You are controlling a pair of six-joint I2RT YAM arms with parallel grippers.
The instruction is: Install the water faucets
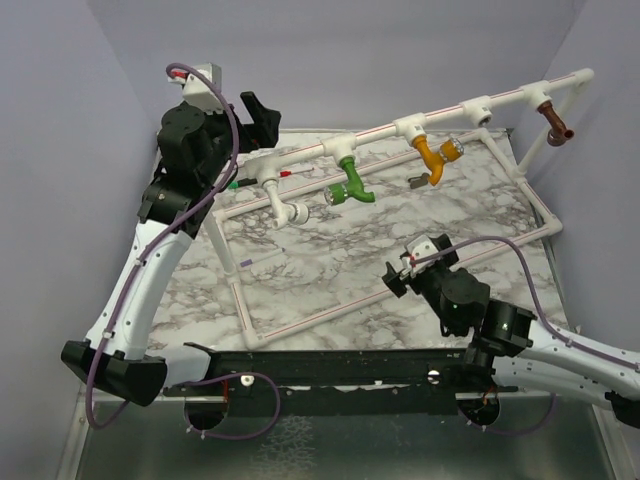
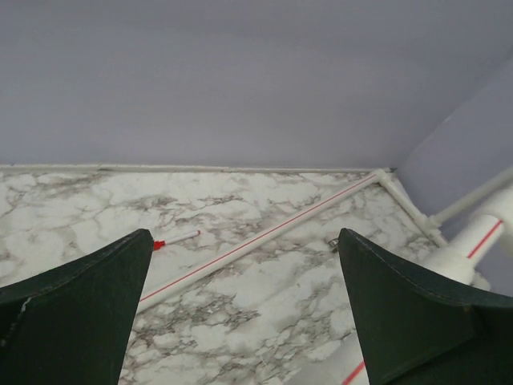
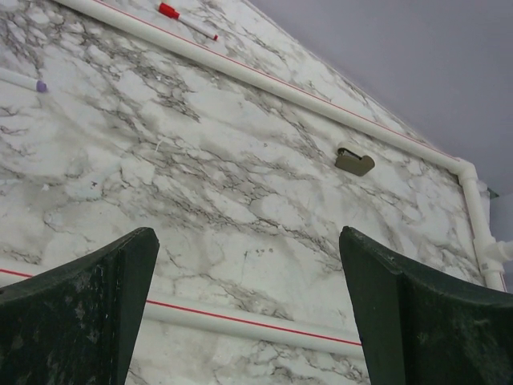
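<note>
Top external: left end effector reaches far back, right end effector low; both wide, empty.

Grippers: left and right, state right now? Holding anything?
Left gripper: open, holding nothing.
Right gripper: open, holding nothing.

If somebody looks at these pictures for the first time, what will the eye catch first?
On the raised pipe across the far side of the marble table hang a white faucet, a green faucet, an orange-yellow faucet and, at the right end, a brown faucet. The left gripper at the far left and the right gripper over the near right part both stand open and empty.
</note>
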